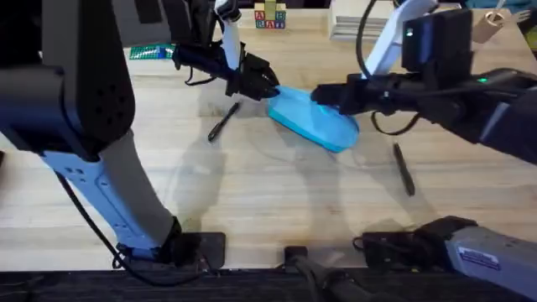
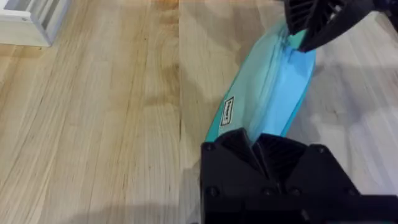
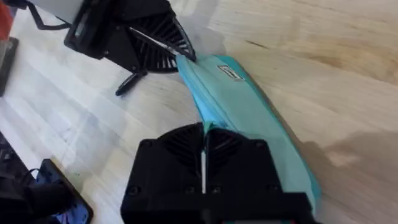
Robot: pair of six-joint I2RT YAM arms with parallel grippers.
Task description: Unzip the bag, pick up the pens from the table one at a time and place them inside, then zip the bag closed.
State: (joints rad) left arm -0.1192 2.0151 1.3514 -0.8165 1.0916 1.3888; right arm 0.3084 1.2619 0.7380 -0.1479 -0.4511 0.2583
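Gripping the blue bag (image 1: 312, 117) at one end and by the zipper partway along, the left hand (image 1: 267, 87) and right hand (image 1: 323, 96) are closed on it; two pens (image 1: 223, 122) lie on the surface (image 1: 252, 184)

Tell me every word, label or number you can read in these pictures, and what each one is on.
Small white label on the light blue soft pencil pouch: print too small to read.
Coloured toy letter blocks at the far edge of the light wood table: letters including A and T.
White sticker on the right arm's grey base: unreadable.
Nothing else carries text.
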